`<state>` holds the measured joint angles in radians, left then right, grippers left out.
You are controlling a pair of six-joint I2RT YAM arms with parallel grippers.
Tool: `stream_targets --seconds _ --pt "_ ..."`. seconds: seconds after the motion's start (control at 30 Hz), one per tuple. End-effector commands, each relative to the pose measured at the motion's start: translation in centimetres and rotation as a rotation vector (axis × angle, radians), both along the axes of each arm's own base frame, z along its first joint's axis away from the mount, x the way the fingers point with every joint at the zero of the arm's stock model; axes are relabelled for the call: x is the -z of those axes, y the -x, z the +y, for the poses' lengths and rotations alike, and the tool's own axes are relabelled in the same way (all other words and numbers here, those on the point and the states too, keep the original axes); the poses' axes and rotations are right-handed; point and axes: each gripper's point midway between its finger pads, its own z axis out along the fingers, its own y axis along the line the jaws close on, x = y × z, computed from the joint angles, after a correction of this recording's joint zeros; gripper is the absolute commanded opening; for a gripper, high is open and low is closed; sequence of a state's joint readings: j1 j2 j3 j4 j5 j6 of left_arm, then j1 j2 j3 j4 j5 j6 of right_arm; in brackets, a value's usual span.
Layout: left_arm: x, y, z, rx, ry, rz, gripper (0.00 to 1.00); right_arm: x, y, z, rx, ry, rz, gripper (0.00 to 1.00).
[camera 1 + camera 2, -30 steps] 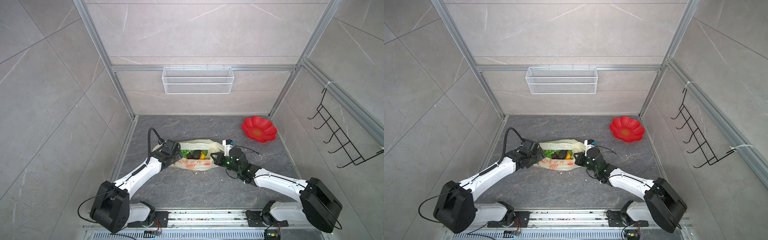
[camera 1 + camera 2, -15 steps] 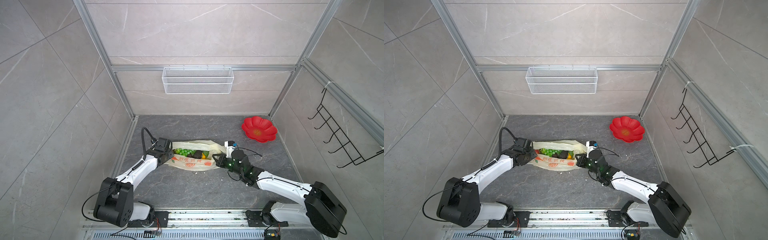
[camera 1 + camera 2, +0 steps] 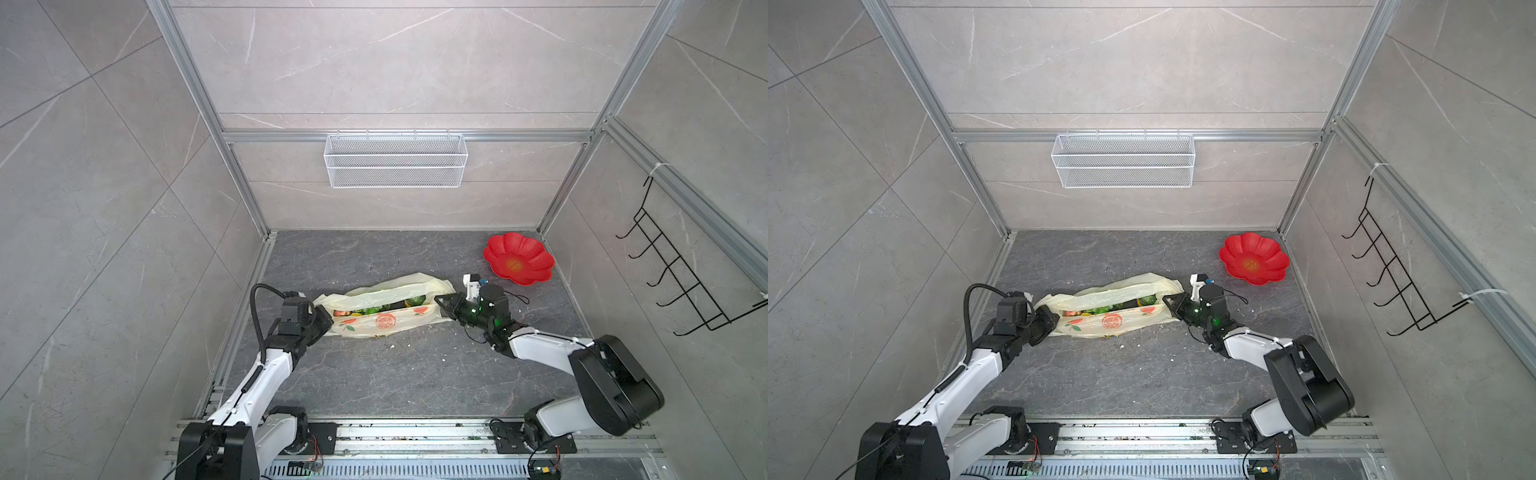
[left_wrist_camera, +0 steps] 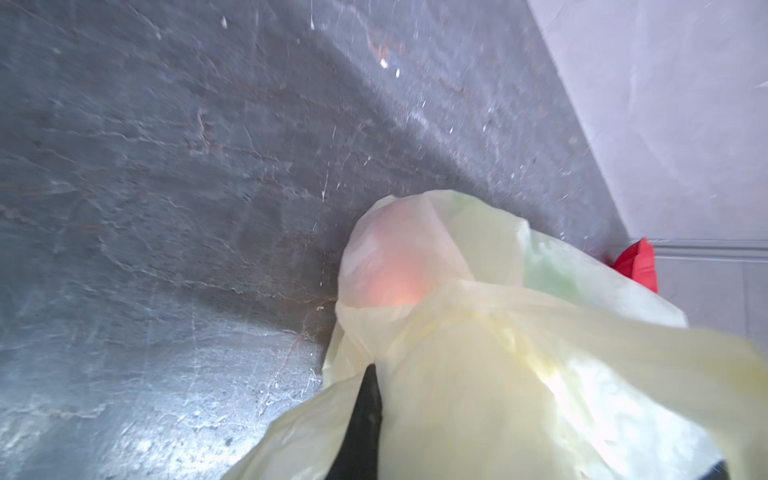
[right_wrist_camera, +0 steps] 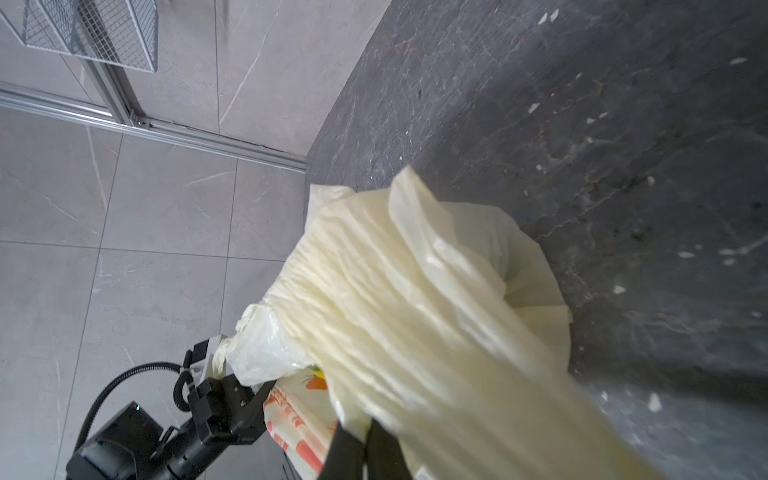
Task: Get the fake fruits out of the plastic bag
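Plastic bag (image 3: 376, 323) lies stretched across the middle of the dark tabletop (image 3: 374, 374) — pale yellow, crinkly, see-through, orange fruit prints on its near side. The left gripper (image 3: 326, 322) is open at one end, the right gripper (image 3: 440, 305) pinches the other, jaws pressed together on plastic. Green and red fake fruits (image 3: 371, 310) peek through the slit.

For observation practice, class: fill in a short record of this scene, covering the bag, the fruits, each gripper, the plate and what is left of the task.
bag: plastic bag, pale yellow with orange prints, stretched sideways on the dark table
fruits: fake fruits, green and red pieces showing through the mouth, all inside the bag
left arm: left gripper open at the bag's left end
right arm: right gripper shut on the bag's right end
plate: red flower-shaped plate, far right corner, apart from the bag
task left: no fruit out yet
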<state>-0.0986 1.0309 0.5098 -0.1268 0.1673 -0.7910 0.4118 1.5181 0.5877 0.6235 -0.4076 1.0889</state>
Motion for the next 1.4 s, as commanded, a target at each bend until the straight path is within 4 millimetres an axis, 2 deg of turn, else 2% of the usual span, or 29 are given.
stream_targets --seconds 0.0,0.07,0.13,0.23,0.37,0.43,0.53,0.6,0.63,0.73,0.77,0.83,1.0,1.13,1.27,1.37 --pt "-1.7 -1.3 -0.4 0.031 -0.052 -0.088 0.0 -2.7 -2.0 2.1 -0.01 -0.02 -0.077 0.0" --pt "-1.7 -1.3 -2.2 0.099 -0.071 -0.089 0.0 -3.1 -2.2 3.2 -0.028 -0.008 -0.079 0.0" --pt "-1.4 -1.1 -3.5 0.142 -0.078 -0.075 0.0 -3.8 -2.7 3.3 -0.024 -0.012 -0.089 0.0" --pt "-1.0 -0.4 -5.0 0.193 -0.101 -0.074 0.0 -4.6 -4.1 1.9 0.017 0.022 -0.116 0.0" --pt "0.0 0.3 -5.9 0.225 -0.092 -0.091 0.0 -5.5 -6.8 0.2 0.047 -0.015 -0.125 0.0" --pt "0.3 0.5 -6.6 0.254 -0.078 -0.094 0.0 -5.7 -7.4 1.0 0.009 -0.025 -0.124 0.0" --pt "0.5 0.9 -7.7 0.304 -0.128 -0.079 0.0 -5.3 -7.3 2.6 -0.028 0.007 -0.102 0.0" --pt "0.3 1.0 -7.9 0.303 -0.155 -0.082 0.03 -4.4 -7.0 2.0 -0.006 0.083 -0.064 0.0" --pt "0.3 1.0 -7.7 0.289 -0.162 -0.077 0.02 -3.9 -6.9 1.5 0.008 0.123 -0.042 0.06" --pt "0.3 1.1 -7.6 0.285 -0.171 -0.072 0.02 -3.3 -6.1 -0.1 0.044 0.233 -0.006 0.49" --pt "0.3 1.1 -7.6 0.284 -0.172 -0.074 0.02 -3.2 -5.6 -0.5 0.051 0.275 0.005 0.6" --pt "0.2 1.1 -7.7 0.278 -0.174 -0.074 0.02 -3.3 -4.8 -1.1 0.058 0.344 0.019 0.67" --pt "-0.1 1.1 -8.6 0.281 -0.181 -0.084 0.02 -3.3 -1.9 -3.0 0.135 0.622 0.061 0.75" --pt "-0.5 1.3 -9.9 0.303 -0.197 -0.1 0.04 -3.0 -0.1 -1.8 0.176 0.718 0.091 0.78" --pt "-0.6 1.5 -10.7 0.321 -0.219 -0.109 0.06 -1.7 -0.6 1.2 0.13 0.682 0.107 0.82" --pt "-0.5 1.7 -11.0 0.323 -0.226 -0.103 0.07 -0.5 -1.5 0.9 0.178 0.734 0.168 0.82"
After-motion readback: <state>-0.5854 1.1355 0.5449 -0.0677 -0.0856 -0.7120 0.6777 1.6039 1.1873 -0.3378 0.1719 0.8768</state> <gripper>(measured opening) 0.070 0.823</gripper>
